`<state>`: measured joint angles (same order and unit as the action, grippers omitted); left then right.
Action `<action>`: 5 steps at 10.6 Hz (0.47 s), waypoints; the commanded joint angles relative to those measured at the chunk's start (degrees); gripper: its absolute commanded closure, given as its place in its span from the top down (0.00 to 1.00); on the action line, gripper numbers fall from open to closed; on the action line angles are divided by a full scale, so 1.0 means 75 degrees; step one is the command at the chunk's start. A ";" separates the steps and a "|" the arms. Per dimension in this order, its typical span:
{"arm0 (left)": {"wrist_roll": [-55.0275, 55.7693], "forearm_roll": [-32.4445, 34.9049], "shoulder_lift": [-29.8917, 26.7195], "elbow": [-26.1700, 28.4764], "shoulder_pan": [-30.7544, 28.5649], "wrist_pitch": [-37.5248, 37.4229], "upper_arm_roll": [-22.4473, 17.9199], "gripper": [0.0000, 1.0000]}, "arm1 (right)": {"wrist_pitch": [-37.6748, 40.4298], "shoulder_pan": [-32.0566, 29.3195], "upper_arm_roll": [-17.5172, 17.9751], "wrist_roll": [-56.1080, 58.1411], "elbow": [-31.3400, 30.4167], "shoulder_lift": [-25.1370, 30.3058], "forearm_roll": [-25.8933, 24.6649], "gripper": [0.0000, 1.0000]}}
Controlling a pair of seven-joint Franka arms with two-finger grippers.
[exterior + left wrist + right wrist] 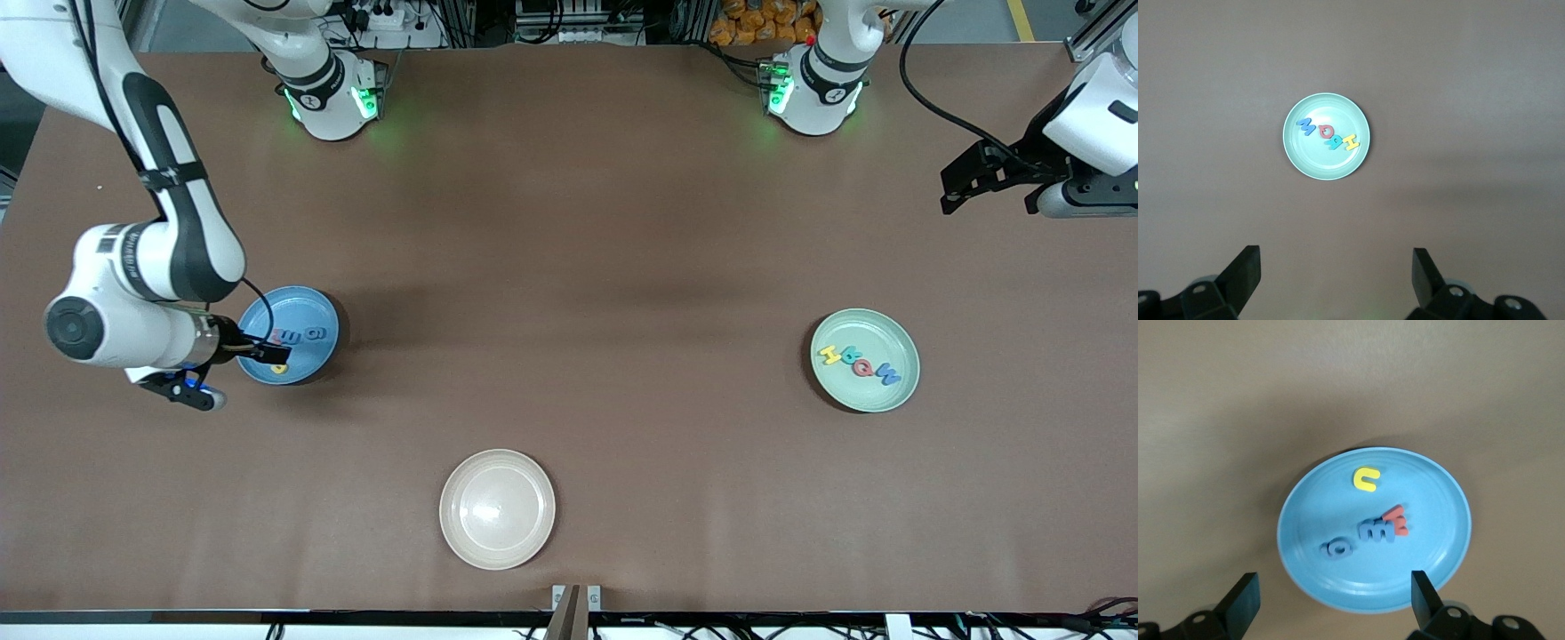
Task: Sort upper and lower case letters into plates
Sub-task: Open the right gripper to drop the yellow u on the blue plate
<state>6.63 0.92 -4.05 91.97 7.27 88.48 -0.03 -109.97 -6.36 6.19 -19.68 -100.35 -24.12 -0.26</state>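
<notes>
The brown table (569, 231) carries three plates. The cream plate (497, 508) lies nearest the front camera. The blue plate (307, 313), toward the right arm's end, holds four letters (1368, 531): yellow, red and two blue. The mint plate (865, 360), toward the left arm's end, holds four letters (859, 363) in a row. The right gripper (267, 355) hovers over the blue plate, jaws wide, empty. The left gripper (994, 178) waits above the table's end, jaws wide, empty.

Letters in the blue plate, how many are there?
4, all in the blue plate: a yellow letter apart, and a red letter and two blue letters in a row.
</notes>
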 commanded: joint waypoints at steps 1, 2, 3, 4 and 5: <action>0.0136 -0.0134 0.0060 -0.0145 0.0015 -0.0020 -0.0007 1.00 | 0.1147 0.0202 0.0030 -0.0095 0.1013 0.0250 -0.0081 1.00; 0.0136 -0.0134 0.0060 -0.0145 0.0015 -0.0020 0.0004 1.00 | 0.1581 0.0204 0.0030 -0.0083 0.1330 0.0414 -0.0082 1.00; 0.0136 -0.0134 0.0060 -0.0145 0.0015 -0.0020 0.0005 1.00 | 0.1921 0.0204 0.0041 -0.0083 0.1519 0.0601 -0.0106 1.00; 0.0125 -0.0134 0.0060 -0.0145 0.0015 -0.0020 0.0005 1.00 | 0.1960 0.0250 0.0053 -0.0083 0.1521 0.0916 -0.0117 1.00; 0.0136 -0.0134 0.0060 -0.0145 0.0015 -0.0020 0.0005 1.00 | 0.1960 0.0262 0.0053 -0.0083 0.1521 0.1233 -0.0118 1.00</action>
<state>6.63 0.92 -4.00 91.90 7.34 88.48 -0.03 -96.13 -4.54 6.34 -19.68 -88.36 -18.61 -0.37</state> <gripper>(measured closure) 0.000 0.000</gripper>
